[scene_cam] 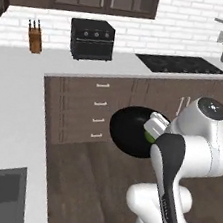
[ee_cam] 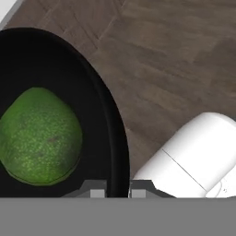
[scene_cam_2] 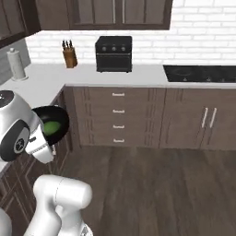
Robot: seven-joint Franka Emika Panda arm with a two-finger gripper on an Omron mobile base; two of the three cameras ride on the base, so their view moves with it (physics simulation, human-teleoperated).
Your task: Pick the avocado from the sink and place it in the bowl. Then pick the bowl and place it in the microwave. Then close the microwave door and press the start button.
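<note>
From the left base camera, I see the arm carrying the bowl point(scene_cam: 130, 131) in mid-air over the wooden floor point(scene_cam: 93, 181), in front of the drawers point(scene_cam: 99, 112) and clear of the counter's point(scene_cam: 11, 119) edge. The avocado point(scene_cam: 150, 135) shows as a green sliver at the bowl's near rim, just beside the gripper point(scene_cam: 154, 129).

From the right base camera, the bowl point(scene_cam_2: 51, 123) hangs off the corner of the counter point(scene_cam_2: 46, 78), tipped toward the lens, with the avocado point(scene_cam_2: 52, 126) resting inside it. The gripper point(scene_cam_2: 46, 140) sits at the bowl's lower rim. A black toaster oven point(scene_cam_2: 114, 54) and a knife block point(scene_cam_2: 69, 54) stand at the counter's back edge.

From the hand camera, the gripper point(ee_cam: 114, 191) is pinched together on the bowl's point(ee_cam: 115, 138) rim, one fingertip on each side of it. The avocado point(ee_cam: 40, 137) lies in the bowl's hollow, close to the rim.

I judge this to be the carry toward the microwave. A one-sided pinch on a shallow rim is a thin hold, and the fruit can roll. I would keep the bowl level, move slowly, avoid sharp wrist turns, and approach the opening rim-first with room above and below.
</note>
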